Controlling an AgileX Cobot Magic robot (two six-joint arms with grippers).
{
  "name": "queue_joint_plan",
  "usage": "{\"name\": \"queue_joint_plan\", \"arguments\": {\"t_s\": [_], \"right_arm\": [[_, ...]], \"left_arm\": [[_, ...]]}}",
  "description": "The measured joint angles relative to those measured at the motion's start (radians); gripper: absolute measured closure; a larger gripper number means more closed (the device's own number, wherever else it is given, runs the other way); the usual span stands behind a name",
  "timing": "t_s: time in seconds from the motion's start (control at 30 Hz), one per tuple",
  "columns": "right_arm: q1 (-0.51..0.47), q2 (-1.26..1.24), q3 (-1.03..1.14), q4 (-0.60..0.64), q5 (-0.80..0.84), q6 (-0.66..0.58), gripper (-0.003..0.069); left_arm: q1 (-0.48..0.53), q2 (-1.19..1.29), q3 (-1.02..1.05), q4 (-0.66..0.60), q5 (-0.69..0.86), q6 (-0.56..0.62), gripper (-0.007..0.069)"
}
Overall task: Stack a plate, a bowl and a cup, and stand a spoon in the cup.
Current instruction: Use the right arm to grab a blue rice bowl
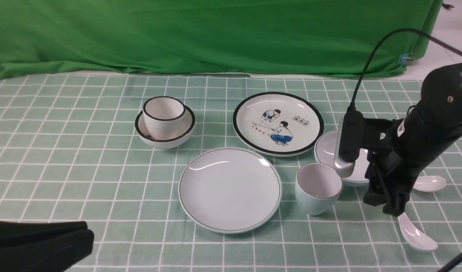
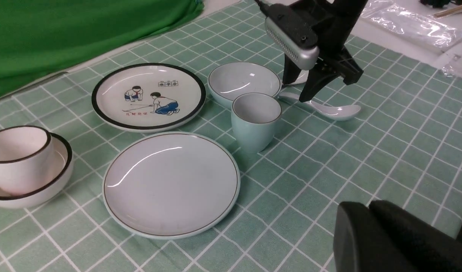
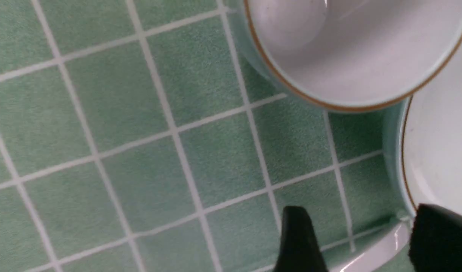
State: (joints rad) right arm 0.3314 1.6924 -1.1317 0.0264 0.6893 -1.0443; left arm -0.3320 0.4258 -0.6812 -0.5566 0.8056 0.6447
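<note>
Right gripper (image 3: 361,210) is above the spoon (image 1: 417,235) handle, open, at the cup's (image 1: 317,189) four o'clock; left gripper (image 2: 368,207) is sitting closed.

- Right arm (image 1: 438,113): matte black, rounded housing with a small brass-coloured screw (image 1: 450,99).
- Silver-and-black camera box (image 1: 349,139) on its wrist, fed by a looping black cable (image 1: 370,54).
- Left gripper (image 1: 89,231): plain black.
</note>
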Motion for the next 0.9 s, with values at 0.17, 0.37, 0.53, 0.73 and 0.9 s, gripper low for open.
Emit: {"name": "queue_joint_plan", "arguments": {"t_s": [0.17, 0.37, 0.53, 0.73, 0.9], "right_arm": [[-0.024, 0.073, 0.0, -0.006, -0.075, -0.039, 0.0151], [-0.029, 0.127, 0.0, -0.007, -0.181, -0.081, 0.0145], [-0.03, 0.134, 0.0, -0.007, -0.23, -0.155, 0.0145], [-0.03, 0.161, -0.001, -0.007, -0.231, -0.177, 0.0146], [-0.03, 0.185, -0.001, -0.007, -0.236, -0.182, 0.0292]], "left_arm": [[0.0, -0.001, 0.0, 0.013, 0.002, 0.0, 0.0608], [0.0, -0.001, 0.0, 0.014, 0.003, -0.001, 0.0608], [0.0, -0.001, 0.0, 0.014, 0.003, -0.032, 0.0608], [0.0, -0.001, 0.0, 0.014, 0.003, -0.05, 0.0608], [0.0, -0.001, 0.0, 0.014, 0.003, -0.06, 0.0608]]}}
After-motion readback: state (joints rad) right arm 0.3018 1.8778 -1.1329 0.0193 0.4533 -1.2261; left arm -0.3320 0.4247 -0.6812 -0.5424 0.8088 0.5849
